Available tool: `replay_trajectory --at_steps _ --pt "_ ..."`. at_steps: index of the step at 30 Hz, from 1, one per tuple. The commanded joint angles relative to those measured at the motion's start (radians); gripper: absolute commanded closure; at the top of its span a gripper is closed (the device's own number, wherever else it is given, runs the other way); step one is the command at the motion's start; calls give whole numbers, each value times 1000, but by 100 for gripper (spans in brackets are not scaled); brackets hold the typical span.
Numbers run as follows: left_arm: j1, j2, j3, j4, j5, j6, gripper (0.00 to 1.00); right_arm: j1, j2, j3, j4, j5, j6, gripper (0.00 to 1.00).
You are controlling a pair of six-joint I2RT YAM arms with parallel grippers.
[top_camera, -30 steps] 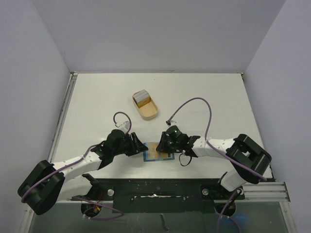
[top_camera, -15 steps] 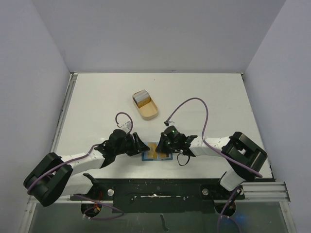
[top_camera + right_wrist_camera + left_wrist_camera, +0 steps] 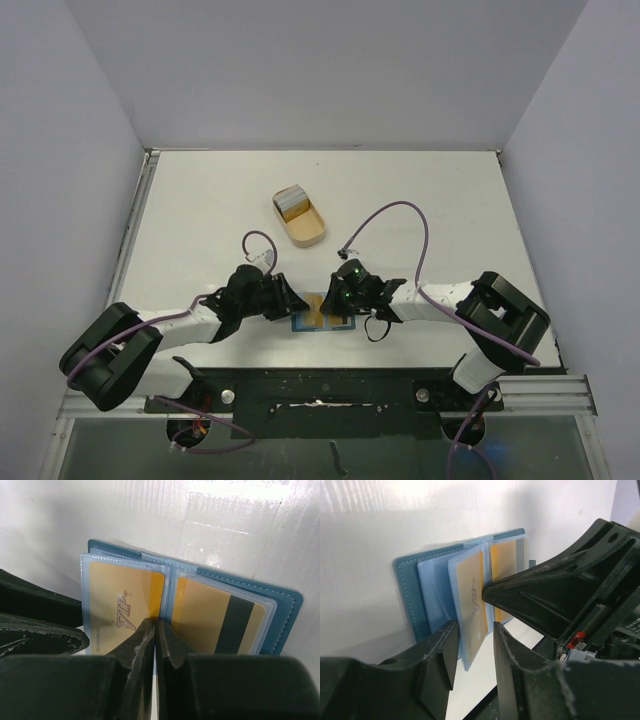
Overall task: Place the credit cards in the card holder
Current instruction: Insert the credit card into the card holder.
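- Lying open and flat near the front edge of the table (image 3: 450, 200), the holder (image 3: 325, 313) sits right between the two grippers, teal cover down and clear sleeves facing up.
- Two gold cards (image 3: 120, 600) are already tucked in, one on each side of the fold.
- The right gripper (image 3: 155, 630) has its jaws closed tight, tips resting on the middle fold. To me that looks like a pin, keeping the holder from sliding or flipping shut.
- The left gripper (image 3: 472, 645) comes in low at the holder's outer edge, jaws narrowly apart with a loose sleeve (image 3: 470, 610) standing up between them. I can't tell whether either finger touches it. My guess is it means to turn that sleeve and reach an empty pocket.
- The other cards (image 3: 291, 199), a grey-white stack, wait in the tray (image 3: 310, 235) well back from both arms, so the job looks only partway done.
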Motion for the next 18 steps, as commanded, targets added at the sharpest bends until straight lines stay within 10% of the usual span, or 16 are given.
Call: replay_trajectory --at_steps 1,18 --pt "4 -13 62 74 35 5 71 12 13 -2 -32 22 -12 96" --pt "-7 -15 90 81 77 -2 67 19 -31 3 -15 34 -17 89"
